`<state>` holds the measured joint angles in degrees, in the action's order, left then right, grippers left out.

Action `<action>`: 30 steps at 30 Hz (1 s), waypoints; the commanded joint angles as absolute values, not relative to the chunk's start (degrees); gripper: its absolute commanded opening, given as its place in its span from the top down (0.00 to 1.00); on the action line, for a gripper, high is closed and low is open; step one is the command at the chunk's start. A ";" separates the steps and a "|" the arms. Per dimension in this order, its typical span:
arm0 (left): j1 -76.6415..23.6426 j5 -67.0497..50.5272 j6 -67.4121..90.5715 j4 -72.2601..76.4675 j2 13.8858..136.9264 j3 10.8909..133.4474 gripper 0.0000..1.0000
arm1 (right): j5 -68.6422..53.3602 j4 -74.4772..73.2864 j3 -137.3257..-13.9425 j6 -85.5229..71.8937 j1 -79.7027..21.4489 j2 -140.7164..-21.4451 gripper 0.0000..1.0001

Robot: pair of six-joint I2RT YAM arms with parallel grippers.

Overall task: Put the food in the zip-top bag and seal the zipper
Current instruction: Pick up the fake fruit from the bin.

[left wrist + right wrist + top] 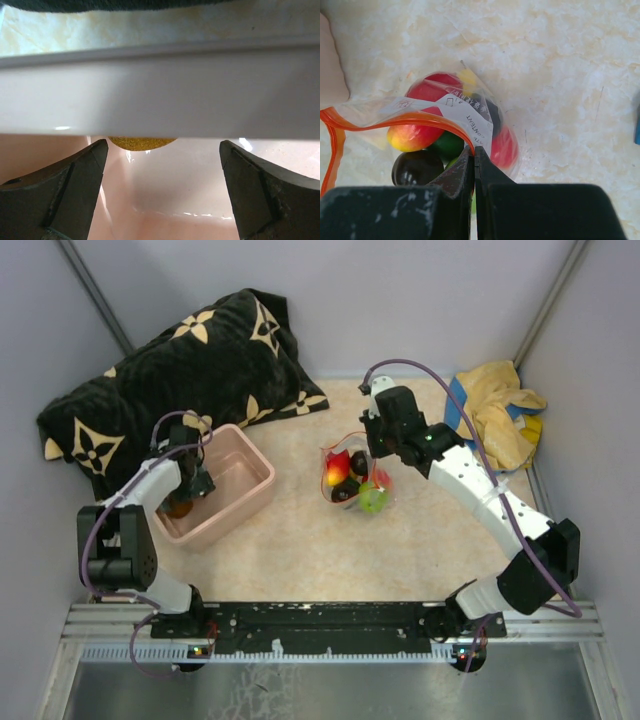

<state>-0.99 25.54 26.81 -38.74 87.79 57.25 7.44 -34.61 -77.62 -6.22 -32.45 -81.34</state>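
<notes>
While agape, zipper (pixel 420 119) in right hand (pixel 474 151)

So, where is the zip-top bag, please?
Top view: the zip-top bag lies mid-table, right of the pink tub, its mouth pinched by the right pincer.

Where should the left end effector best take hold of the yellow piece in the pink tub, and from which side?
Probably across the rounded middle of the yellow piece, coming down from above: the walls of the pink tub block every sideways approach, and it lies close against one wall.
</notes>
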 commanded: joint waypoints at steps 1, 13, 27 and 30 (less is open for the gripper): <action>-1.12 24.95 30.49 -33.18 88.00 54.36 0.02 | 7.53 -31.66 -78.31 -6.06 -31.47 -80.68 1.00; -2.35 17.08 28.64 -20.70 87.23 52.18 0.07 | 6.94 -31.12 -77.02 -6.19 -31.49 -80.25 1.00; -2.34 20.19 28.41 -20.17 88.51 50.14 0.08 | 5.04 -30.96 -76.56 -7.11 -31.48 -79.98 1.00; -2.33 20.24 28.04 -19.08 90.00 50.76 0.09 | 4.47 -30.77 -76.25 -7.60 -31.47 -79.83 1.00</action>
